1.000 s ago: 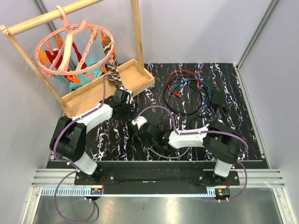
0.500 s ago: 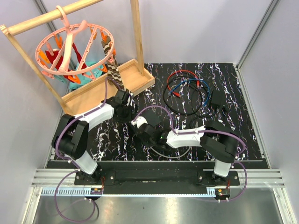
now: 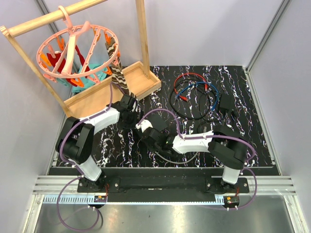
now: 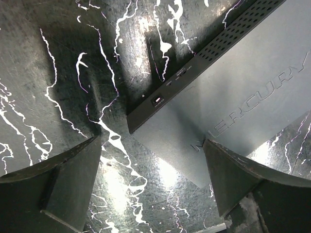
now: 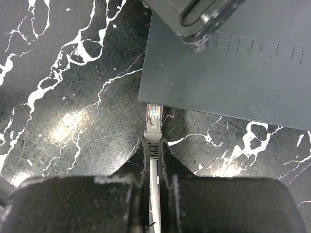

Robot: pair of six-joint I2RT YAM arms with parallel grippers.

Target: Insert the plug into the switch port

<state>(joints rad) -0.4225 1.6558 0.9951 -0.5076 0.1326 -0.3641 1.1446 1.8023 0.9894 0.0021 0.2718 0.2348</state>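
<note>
Matte black flat rectangular switch box, lettered MERCURY, lies flat on the black white-veined bench, centre-left, where both arms meet.
Right gripper: fingers closed on the clear plastic plug with its pale cable. The plug points at the box edge below the lettering, tip right at that edge near a corner.
Switch port: hidden from above on that edge; insertion cannot be told.
Left gripper: fingers spread wide, holding nothing, straddling another box corner. A small socket shows on the edge there.
Also present: wooden tray, pink ring peg hanger, coiled coloured cables, chunky black adapter block.
</note>
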